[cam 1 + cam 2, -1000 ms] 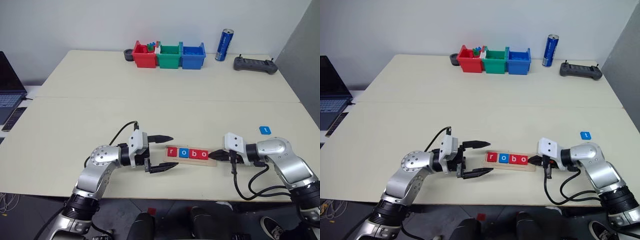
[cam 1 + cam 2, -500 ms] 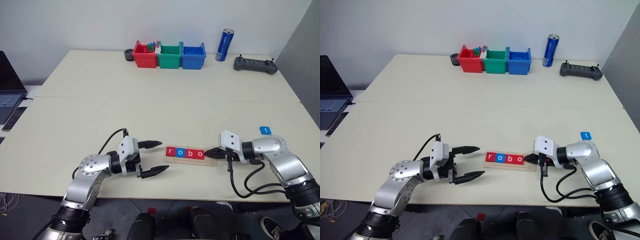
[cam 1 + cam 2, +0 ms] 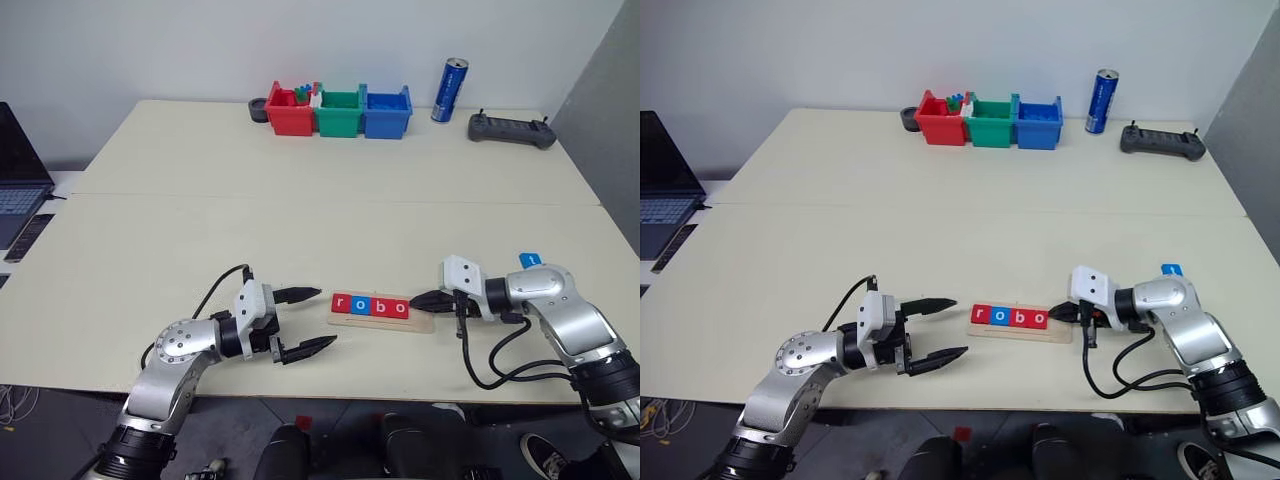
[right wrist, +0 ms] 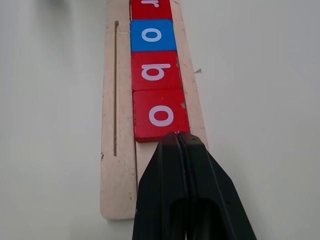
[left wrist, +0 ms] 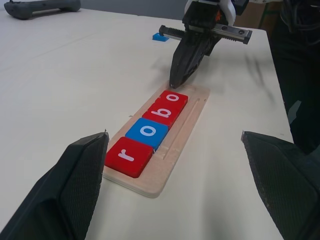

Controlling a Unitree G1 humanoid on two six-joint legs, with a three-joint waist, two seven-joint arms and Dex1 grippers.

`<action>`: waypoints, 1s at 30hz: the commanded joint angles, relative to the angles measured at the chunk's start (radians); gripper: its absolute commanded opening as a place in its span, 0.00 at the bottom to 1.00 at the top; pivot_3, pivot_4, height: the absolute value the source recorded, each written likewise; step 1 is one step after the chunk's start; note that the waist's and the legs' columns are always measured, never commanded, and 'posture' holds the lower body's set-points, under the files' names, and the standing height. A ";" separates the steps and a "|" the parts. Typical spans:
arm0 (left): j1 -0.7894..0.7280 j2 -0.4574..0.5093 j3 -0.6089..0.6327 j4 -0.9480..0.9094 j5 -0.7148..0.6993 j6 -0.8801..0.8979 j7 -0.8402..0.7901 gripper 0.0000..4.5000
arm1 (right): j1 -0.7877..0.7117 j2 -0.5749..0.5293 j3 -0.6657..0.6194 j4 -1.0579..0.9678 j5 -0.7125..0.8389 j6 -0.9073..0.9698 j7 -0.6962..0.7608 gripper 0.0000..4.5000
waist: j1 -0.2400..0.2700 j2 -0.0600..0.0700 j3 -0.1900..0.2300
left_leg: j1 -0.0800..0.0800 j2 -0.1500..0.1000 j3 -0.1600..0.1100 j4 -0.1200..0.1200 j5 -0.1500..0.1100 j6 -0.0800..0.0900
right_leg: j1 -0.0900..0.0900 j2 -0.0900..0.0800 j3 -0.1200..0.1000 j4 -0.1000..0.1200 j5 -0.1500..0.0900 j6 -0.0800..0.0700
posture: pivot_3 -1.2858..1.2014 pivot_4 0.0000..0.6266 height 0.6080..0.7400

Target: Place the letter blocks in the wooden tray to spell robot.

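The wooden tray [image 3: 381, 321] lies near the table's front edge, between my two grippers. Several letter blocks sit in it in a row: red r [image 5: 129, 156], blue o [image 5: 150, 132], red b [image 5: 162, 113] and red o [image 5: 173, 98]. A blue t block [image 3: 529, 260] lies on the table behind my right arm, partly hidden by it. My left gripper [image 3: 325, 317] is open and empty, a short way left of the tray's r end. My right gripper [image 3: 413, 300] is shut with nothing in it; its tip [image 4: 176, 135] is at the edge of the last red o [image 4: 161, 115].
Red [image 3: 287, 112], green [image 3: 339, 112] and blue [image 3: 386, 112] bins stand at the back, with a blue can [image 3: 449, 90] and a black controller [image 3: 510, 129] to their right. A laptop [image 3: 18, 178] is off the left edge.
My left gripper, still open, has drawn back leftward and slightly down, away from the tray's r end. The right gripper has stayed shut at the tray's other end.
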 commanded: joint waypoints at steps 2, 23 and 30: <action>0.022 0.009 0.033 -0.056 -0.020 -0.015 0.017 1.00 | 0.067 -0.066 -0.107 -0.115 0.070 0.069 -0.005 0.01 | 0.001 0.000 0.000 | 0.000 0.000 0.000 0.000 0.000 0.000 | 0.000 0.000 0.000 0.000 0.000 0.000 | 0.52 0.24 1.00; -0.002 -0.026 -0.004 -0.076 -0.028 -0.003 0.025 1.00 | 0.009 0.138 -0.491 0.171 0.014 0.373 -0.811 1.00 | -0.007 0.001 -0.001 | 0.001 0.000 0.002 0.000 0.000 0.000 | 0.000 0.001 0.002 0.001 0.000 0.000 | 0.52 0.24 1.00; -0.007 -0.019 0.003 -0.077 -0.029 -0.001 0.019 1.00 | -0.073 0.157 -0.498 0.295 0.013 0.371 -0.896 1.00 | -0.014 0.001 -0.001 | 0.000 0.000 0.002 -0.001 0.000 0.000 | 0.000 0.001 0.002 0.000 0.000 0.000 | 0.52 0.24 1.00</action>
